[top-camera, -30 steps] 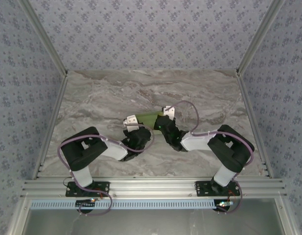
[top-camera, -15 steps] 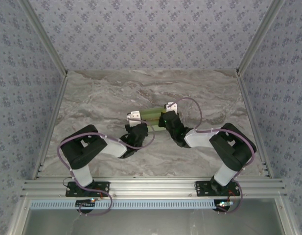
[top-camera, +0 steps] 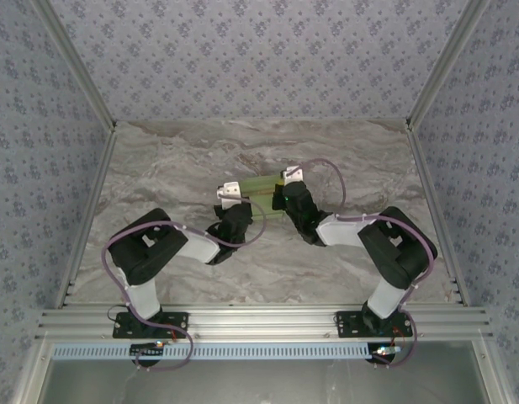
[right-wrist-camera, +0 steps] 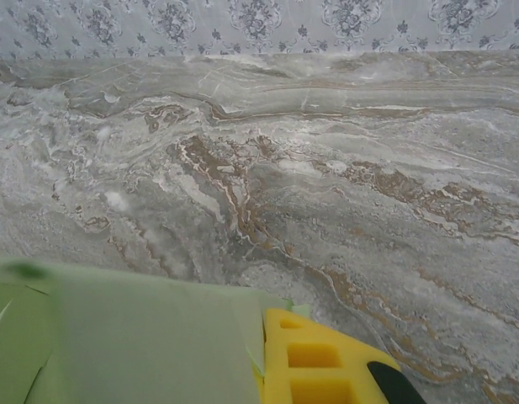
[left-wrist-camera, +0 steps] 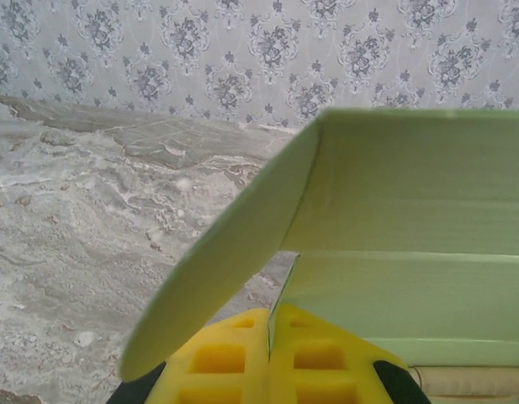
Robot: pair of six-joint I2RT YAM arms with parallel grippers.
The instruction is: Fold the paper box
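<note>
Both arms now reach farther over the marbled table (top-camera: 158,168) than a second ago, and the pale-green paper box (top-camera: 261,187) sits nearer the patterned back wall (top-camera: 259,59). My left jaws are clamped on a card edge between yellow pads (left-wrist-camera: 217,362). My right jaws grip the opposite end beside a yellow pad (right-wrist-camera: 314,366). A tan stick (left-wrist-camera: 469,380) shows just below the box's panel, and the raised flap (left-wrist-camera: 234,244) blocks part of the left wrist view
</note>
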